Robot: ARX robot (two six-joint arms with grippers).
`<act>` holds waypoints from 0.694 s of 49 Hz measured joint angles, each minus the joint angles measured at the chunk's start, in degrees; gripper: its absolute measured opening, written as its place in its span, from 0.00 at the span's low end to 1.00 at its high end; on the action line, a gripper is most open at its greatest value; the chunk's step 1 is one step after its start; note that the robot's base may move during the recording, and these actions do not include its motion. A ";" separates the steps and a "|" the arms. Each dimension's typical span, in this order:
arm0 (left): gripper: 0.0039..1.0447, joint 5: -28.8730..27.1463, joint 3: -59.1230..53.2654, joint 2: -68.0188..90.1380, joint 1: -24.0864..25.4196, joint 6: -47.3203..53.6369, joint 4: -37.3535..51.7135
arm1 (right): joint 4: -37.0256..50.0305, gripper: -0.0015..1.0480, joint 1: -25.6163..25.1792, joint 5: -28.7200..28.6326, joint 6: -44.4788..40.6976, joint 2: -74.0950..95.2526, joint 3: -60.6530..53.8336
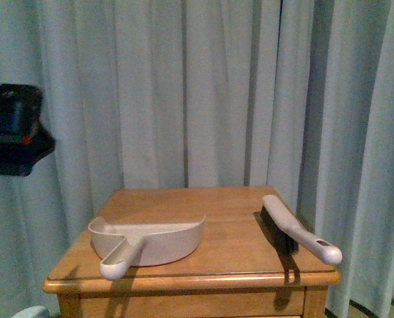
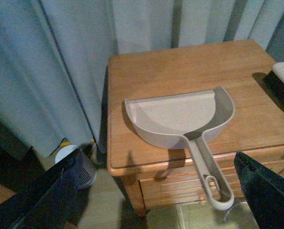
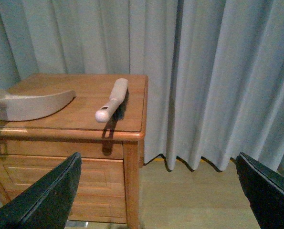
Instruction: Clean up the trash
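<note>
No trash shows in any view; the pan of the beige dustpan [image 1: 147, 242] [image 2: 175, 114] looks bare. It lies on the front left of the wooden table [image 1: 230, 205], its handle [image 2: 211, 176] sticking out over the front edge. A beige hand brush [image 1: 296, 228] [image 3: 112, 100] with dark bristles rests on the table's right side. My left gripper [image 2: 153, 210] hangs open, back from the table's front edge and higher than its top, with nothing between its fingers [image 2: 36, 200]. My right gripper [image 3: 156, 205] is open over the floor, off the table's right corner.
Grey curtains [image 1: 203, 93] hang behind and beside the table. A black part of the left arm [image 1: 14, 129] shows high at the left. A round white and grey appliance [image 2: 75, 164] stands on the floor left of the table. The table front has drawers [image 3: 51, 176].
</note>
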 joint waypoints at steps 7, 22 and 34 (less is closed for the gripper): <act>0.93 -0.52 8.87 8.57 -4.92 -1.05 -5.35 | 0.00 0.93 0.00 0.00 0.00 0.00 0.00; 0.93 -4.87 14.34 21.77 -6.25 -3.61 -12.22 | 0.00 0.93 0.00 0.00 0.00 0.00 0.00; 0.93 -7.15 20.44 27.52 -9.99 -5.84 -14.84 | 0.00 0.93 -0.02 0.00 0.00 0.00 0.00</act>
